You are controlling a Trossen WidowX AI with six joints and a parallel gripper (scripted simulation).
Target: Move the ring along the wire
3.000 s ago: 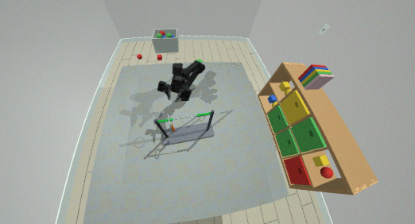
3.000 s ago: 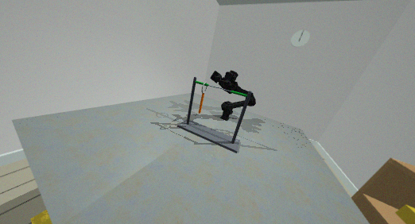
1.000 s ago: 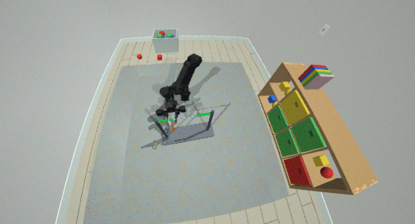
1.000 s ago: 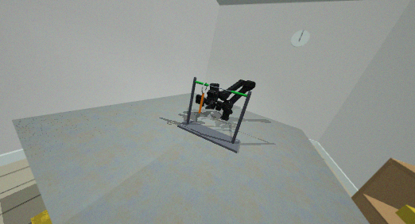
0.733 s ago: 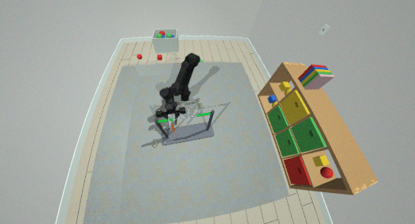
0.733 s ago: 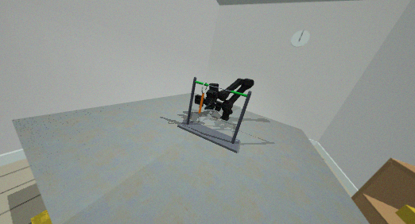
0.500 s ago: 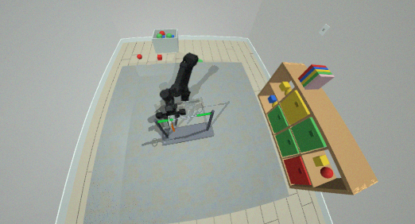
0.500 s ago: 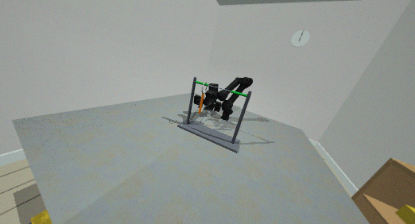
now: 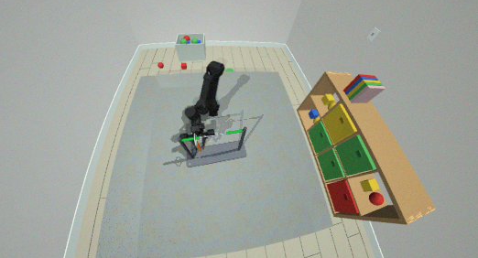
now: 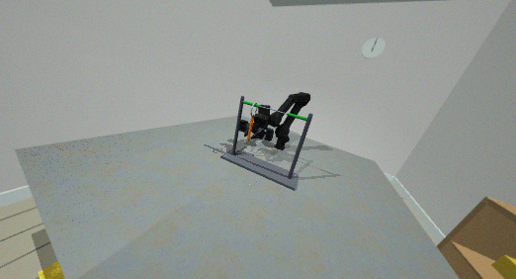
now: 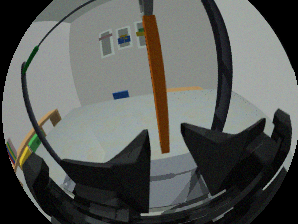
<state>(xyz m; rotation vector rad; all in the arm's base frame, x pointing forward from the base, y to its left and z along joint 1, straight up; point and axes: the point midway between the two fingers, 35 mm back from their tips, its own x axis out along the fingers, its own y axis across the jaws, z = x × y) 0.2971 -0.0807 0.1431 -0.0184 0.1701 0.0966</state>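
Note:
The ring [image 9: 195, 141] [image 11: 146, 7] hangs around the green wire part [image 9: 188, 139] [image 10: 247, 103] beside the near post [image 10: 237, 127] [image 11: 225, 60]. Its orange handle [image 9: 199, 146] [image 10: 250, 129] [image 11: 158, 85] points down. My gripper [image 11: 164, 131] is partly open. In the wrist view its fingertips stand on either side of the handle's lower end, with gaps on both sides; whether the handle is within finger reach is hard to tell. The thin grey wire [image 10: 277, 111] [image 11: 60, 19] runs to the other green part [image 9: 235, 132] [image 10: 299, 117] [image 11: 31, 59] and the other post [image 9: 242, 140] [image 10: 301, 145].
The grey base [image 9: 217, 157] [image 10: 257, 167] carries both posts. My arm [image 9: 210, 90] [image 10: 297, 98] reaches in from behind the wire, close to it in the top and exterior views. A wooden shelf [image 9: 385, 140] stands far right; a white box [image 9: 190, 52] of toys stands at the back.

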